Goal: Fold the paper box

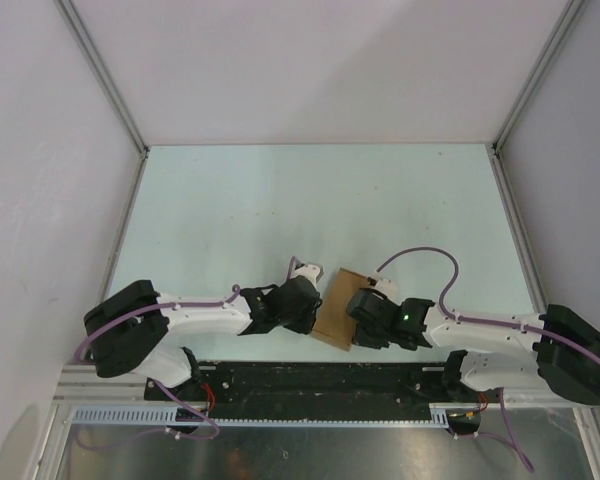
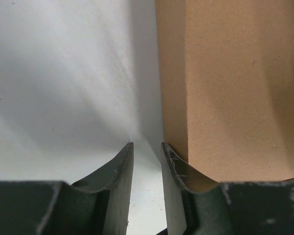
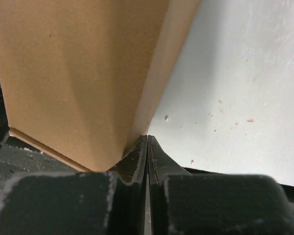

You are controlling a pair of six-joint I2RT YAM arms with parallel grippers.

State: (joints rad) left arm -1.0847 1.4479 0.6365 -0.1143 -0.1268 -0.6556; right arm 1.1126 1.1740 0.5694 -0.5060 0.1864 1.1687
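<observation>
The paper box (image 1: 337,303) is a small brown cardboard box on the pale table, near the front edge between my two grippers. My left gripper (image 1: 307,303) is at its left side. In the left wrist view the left gripper (image 2: 147,144) has a narrow empty gap between its fingers, and the box (image 2: 235,88) rests against the outside of the right finger (image 2: 179,164). My right gripper (image 1: 365,315) is at the box's right side. In the right wrist view the right gripper (image 3: 148,137) is shut with nothing seen between its fingers, and the box (image 3: 78,73) lies just left of its tips.
The pale green table (image 1: 320,200) stretches away behind the box. White walls with metal frame posts (image 1: 100,70) enclose it on three sides. A black rail (image 1: 310,385) runs along the near edge between the arm bases.
</observation>
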